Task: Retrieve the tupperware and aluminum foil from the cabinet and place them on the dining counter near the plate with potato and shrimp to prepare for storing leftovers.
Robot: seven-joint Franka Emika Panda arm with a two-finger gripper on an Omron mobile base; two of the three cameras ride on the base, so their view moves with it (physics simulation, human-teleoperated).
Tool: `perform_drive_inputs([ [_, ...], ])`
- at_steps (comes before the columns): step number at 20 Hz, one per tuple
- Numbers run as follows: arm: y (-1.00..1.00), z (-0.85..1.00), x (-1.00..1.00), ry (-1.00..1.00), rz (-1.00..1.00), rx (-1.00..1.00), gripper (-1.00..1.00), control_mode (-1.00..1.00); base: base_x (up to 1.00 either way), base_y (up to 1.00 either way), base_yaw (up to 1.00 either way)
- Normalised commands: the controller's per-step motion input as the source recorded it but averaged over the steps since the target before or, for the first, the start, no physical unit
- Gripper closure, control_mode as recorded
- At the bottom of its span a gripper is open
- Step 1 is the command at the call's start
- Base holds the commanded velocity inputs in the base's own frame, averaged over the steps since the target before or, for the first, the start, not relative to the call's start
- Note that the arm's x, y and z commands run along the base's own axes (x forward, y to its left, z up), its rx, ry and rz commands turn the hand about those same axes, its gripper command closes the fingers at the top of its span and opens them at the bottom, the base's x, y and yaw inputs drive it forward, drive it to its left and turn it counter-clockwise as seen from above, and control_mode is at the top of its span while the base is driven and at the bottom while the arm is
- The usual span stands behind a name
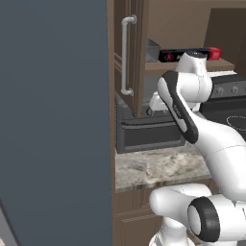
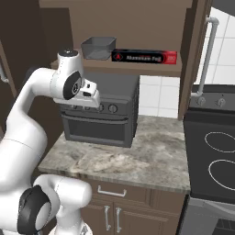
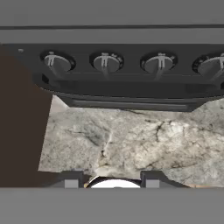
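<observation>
The cabinet (image 2: 137, 69) stands open, its door (image 1: 133, 48) swung out to the side. On its inner shelf sit the grey tupperware (image 2: 98, 47) (image 1: 153, 50) and, just right of it, the black aluminum foil box (image 2: 144, 57) (image 1: 190, 54) with its red end. My gripper (image 3: 112, 180) hangs below the shelf in front of a black toaster oven (image 2: 101, 114). It is open, with nothing between its fingertips (image 3: 72, 179). The white hand (image 2: 88, 95) (image 1: 156, 103) sits under the tub, apart from it. The dining counter and the plate with potato and shrimp are out of view.
The toaster oven (image 1: 144, 132) stands on a marble worktop (image 2: 142, 158) above brown base cabinets. A black stove (image 2: 211, 156) lies to the right. The open door's silver bar handle (image 2: 209, 55) juts out at the right. A tall grey panel (image 1: 53, 120) blocks the left.
</observation>
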Motion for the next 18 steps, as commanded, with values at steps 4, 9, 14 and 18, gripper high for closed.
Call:
perform_drive_inputs([
  [4, 0.00, 0.03, -0.11, -0.17, 0.00, 0.00, -1.00, -1.00, 0.00, 0.00, 0.00],
  [9, -0.01, 0.54, 0.00, -0.39, 0.00, 0.00, -1.00, -1.00, 0.00, 0.00, 0.00],
  [14, -0.17, 0.81, 0.10, -0.41, -0.04, 0.03, -1.00, -1.00, 0.00, 0.00, 0.00],
  [18, -0.06, 0.75, 0.14, -0.38, -0.04, 0.04, -1.00, -1.00, 0.00, 0.00, 0.00],
])
